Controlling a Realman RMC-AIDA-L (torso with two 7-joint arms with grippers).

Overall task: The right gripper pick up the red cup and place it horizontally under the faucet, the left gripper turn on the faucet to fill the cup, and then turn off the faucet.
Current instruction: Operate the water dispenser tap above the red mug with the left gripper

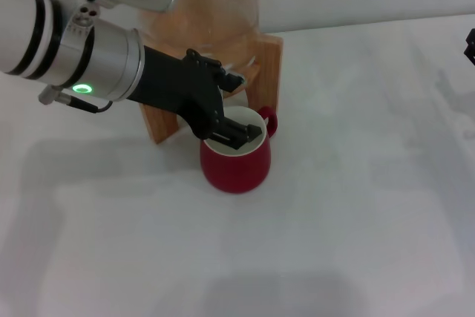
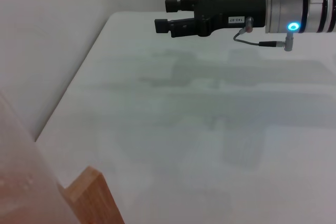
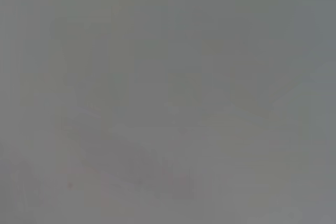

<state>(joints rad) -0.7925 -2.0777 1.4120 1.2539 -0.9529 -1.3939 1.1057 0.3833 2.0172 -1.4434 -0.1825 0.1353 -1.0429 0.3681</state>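
Left gripper (image 1: pixel 231 133): hovering over the cup mouth before the faucet (image 1: pixel 236 78); fingers wide open.
Red cup (image 1: pixel 236 162): standing upright at the wooden stand (image 1: pixel 269 72).
Advice: be pressing the lever squarely, clearing the rim.
Right gripper (image 2: pixel 168 17): hanging well apart, fingers fully open.

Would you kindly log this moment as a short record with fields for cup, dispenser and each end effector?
cup: red cup upright on the white table, in front of the wooden stand
faucet: hidden behind the left arm
left end effector: left gripper over the cup's mouth, by the stand
right end effector: right gripper off to the side above the table, holding nothing
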